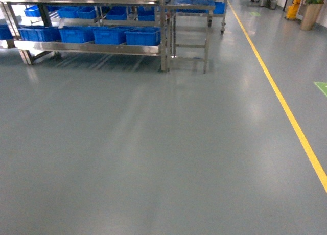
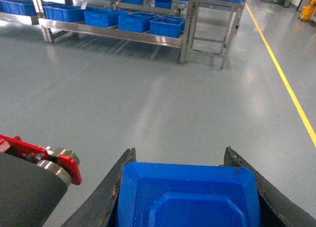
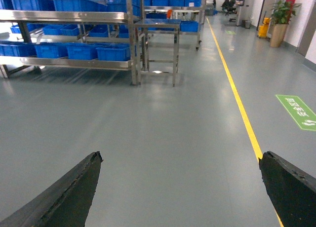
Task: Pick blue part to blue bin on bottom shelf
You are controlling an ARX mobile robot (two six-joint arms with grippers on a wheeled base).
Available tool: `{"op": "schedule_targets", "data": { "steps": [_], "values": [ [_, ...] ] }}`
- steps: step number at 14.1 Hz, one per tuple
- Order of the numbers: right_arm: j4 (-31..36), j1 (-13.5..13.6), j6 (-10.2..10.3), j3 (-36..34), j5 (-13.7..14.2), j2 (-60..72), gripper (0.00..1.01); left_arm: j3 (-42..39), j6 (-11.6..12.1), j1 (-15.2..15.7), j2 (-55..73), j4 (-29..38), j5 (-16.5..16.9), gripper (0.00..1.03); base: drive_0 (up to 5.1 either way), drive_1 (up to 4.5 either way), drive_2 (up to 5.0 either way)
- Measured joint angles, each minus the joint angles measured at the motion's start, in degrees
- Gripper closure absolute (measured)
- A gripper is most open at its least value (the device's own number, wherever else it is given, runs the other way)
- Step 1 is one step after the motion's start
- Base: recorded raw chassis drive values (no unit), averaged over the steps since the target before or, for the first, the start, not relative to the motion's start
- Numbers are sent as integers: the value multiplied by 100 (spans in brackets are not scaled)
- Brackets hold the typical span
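Observation:
My left gripper (image 2: 179, 158) is shut on the blue part (image 2: 190, 197), a blue moulded piece that fills the gap between both dark fingers; only its blue face shows. It hangs over bare grey floor, far from the rack. The bottom shelf (image 1: 87, 47) is the low steel level of the rack at the far left, holding a row of blue bins (image 1: 143, 37). The left wrist view shows the same bottom shelf (image 2: 113, 33) and blue bins (image 2: 167, 26) ahead. My right gripper (image 3: 180, 158) is open and holds nothing. Neither gripper shows in the head view.
A small steel table (image 1: 190, 7) stands against the rack's right end. A yellow floor line (image 1: 286, 107) runs along the right, with a green floor mark (image 1: 322, 87) beyond it. A red-flanged metal fitting (image 2: 64, 163) on a dark cylinder sits left of my left gripper.

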Motion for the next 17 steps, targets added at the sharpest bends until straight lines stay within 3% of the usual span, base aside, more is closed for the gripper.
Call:
{"op": "schedule_targets", "data": {
  "steps": [17],
  "values": [
    [-4, 0, 0, 0, 0, 0, 3, -15, 0, 2, 4, 13, 9, 59, -166, -166, -166]
  ]
}}
